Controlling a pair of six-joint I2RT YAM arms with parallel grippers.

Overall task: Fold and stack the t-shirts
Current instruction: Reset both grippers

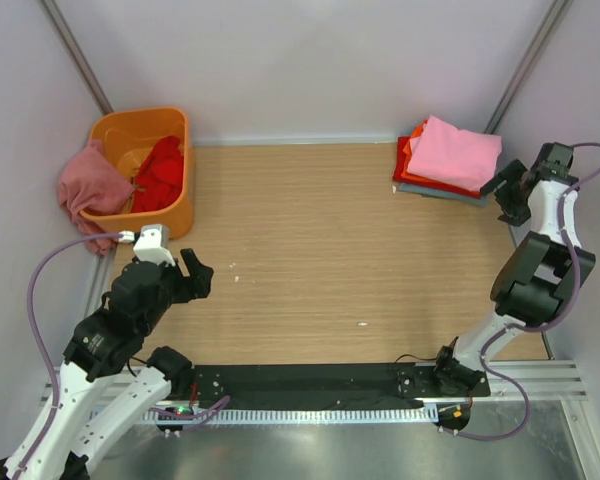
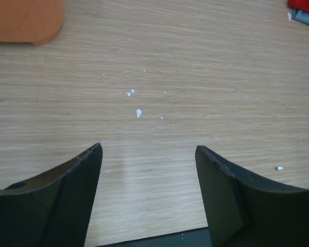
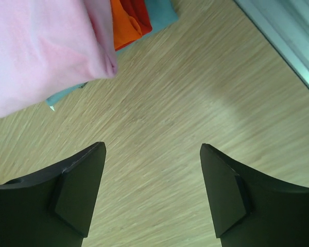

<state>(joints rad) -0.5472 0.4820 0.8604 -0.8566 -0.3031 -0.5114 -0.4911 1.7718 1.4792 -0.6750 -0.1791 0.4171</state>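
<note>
Tub (image 1: 140, 113) left, shirt stack (image 1: 448, 157) right

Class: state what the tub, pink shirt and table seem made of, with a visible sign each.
Tub: likely rigid plastic; smooth walls keep shape.
Pink shirt: soft cloth, perhaps cotton; it creases.
Table: wood-look, matt grain lines; maybe laminate.

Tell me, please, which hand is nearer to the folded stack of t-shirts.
Right. The right hand is open just beside the folded stack, at its right edge; the left hand is far across the table, near the orange tub.
</note>
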